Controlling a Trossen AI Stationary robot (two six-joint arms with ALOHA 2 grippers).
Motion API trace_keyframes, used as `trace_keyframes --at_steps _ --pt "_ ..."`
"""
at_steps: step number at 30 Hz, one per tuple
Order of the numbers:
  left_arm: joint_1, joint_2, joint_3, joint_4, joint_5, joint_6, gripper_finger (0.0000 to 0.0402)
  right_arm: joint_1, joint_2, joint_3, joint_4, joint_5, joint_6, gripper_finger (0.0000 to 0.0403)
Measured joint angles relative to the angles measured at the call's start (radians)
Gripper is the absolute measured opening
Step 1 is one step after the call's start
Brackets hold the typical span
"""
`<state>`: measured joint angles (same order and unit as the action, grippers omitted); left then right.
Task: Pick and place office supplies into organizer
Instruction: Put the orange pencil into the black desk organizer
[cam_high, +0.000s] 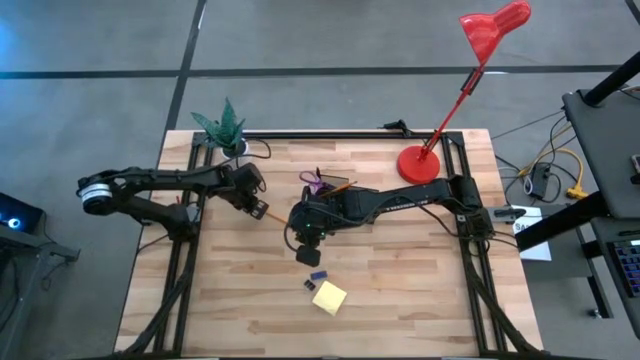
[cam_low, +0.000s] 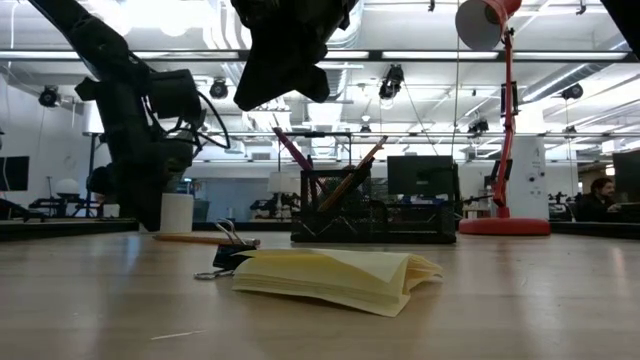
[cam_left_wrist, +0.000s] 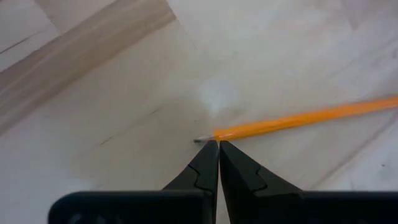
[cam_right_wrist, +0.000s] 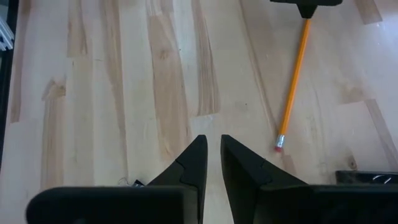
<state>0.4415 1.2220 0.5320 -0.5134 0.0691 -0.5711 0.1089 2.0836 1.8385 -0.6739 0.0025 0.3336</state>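
Observation:
An orange pencil (cam_left_wrist: 298, 119) lies flat on the table, its eraser end (cam_right_wrist: 278, 146) toward the black organizer (cam_high: 325, 190). My left gripper (cam_left_wrist: 217, 142) is shut, and its tips stand at the pencil's sharpened end, left of the organizer (cam_low: 370, 215). The organizer holds purple-handled scissors (cam_low: 295, 150) and another pencil (cam_low: 360, 165). My right gripper (cam_right_wrist: 212, 140) hangs well above the table just near of the organizer, holding nothing, with a narrow gap between its fingers. Near of it a yellow sticky-note pad (cam_high: 329, 296) lies beside a binder clip (cam_low: 225, 255) and a small blue piece (cam_high: 318, 275). My left gripper's shut fingertips (cam_left_wrist: 211, 149) come from above at the pencil's sharpened end (cam_left_wrist: 208, 137). I cannot tell whether they touch it. The pencil runs away sideways from the tips and lies flat on the table.
A potted green plant (cam_high: 225, 125) stands at the far left corner. The red lamp's round base (cam_high: 418, 163) sits right of the organizer. The right arm (cam_high: 400, 200) reaches across the table's middle. Bare wood (cam_high: 420, 280) lies near and right of the pad.

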Motion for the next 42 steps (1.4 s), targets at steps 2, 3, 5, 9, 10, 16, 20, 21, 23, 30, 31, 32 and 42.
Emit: trace_keyframes --at_steps 2,3,5,9,10,16,20,21,23,30,31,32,42 --pt "0.009 0.002 0.0 0.005 0.0 -0.001 0.0 0.0 0.0 0.0 0.0 0.0 0.0 0.0038" --pt "0.013 0.002 0.0 0.009 0.0 -0.001 0.0 0.0 0.0 0.0 0.0 0.0 0.004 0.0038" --pt "0.024 0.002 0.0 0.009 -0.01 -0.001 0.0 0.0 0.0 0.0 0.0 0.0 0.007 0.0038" --pt "0.044 0.002 0.0 0.009 -0.021 0.001 0.0 0.0 0.0 0.0 0.0 0.0 0.008 0.0038" --pt "0.047 0.002 0.0 0.009 -0.022 0.001 0.0 0.0 0.0 0.0 0.0 0.0 0.008 0.0038" --pt "0.05 0.002 -0.01 0.018 -0.011 0.004 0.0 0.0 0.0 0.0 0.002 0.0 0.008 0.0038" --pt "0.05 0.002 -0.026 0.031 0.01 0.002 0.0 0.0 0.0 0.0 0.003 0.0 0.008 0.0038" --pt "0.05 0.002 -0.029 0.034 0.01 0.001 0.0 0.0 0.0 0.0 0.003 0.0 0.008 0.0038" --pt "0.05 0.002 -0.031 0.034 0.01 0.001 0.0 0.0 0.0 0.0 0.003 0.0 0.008 0.0038" --pt "0.05 0.017 -0.031 0.075 0.01 0.001 0.0 0.0 0.0 0.0 0.003 0.0 0.008 0.0038" --pt "0.05 0.025 -0.031 0.085 0.013 0.001 0.0 0.0 0.0 0.0 0.003 0.0 0.008 0.0038" --pt "0.05 0.035 -0.031 0.096 0.019 0.001 0.0 0.0 0.0 0.0 0.003 0.0 0.008 0.0038" --pt "0.05 0.129 -0.03 0.172 0.055 0.001 0.0 0.01 0.0 0.0 -0.03 -0.021 0.045 0.0038"
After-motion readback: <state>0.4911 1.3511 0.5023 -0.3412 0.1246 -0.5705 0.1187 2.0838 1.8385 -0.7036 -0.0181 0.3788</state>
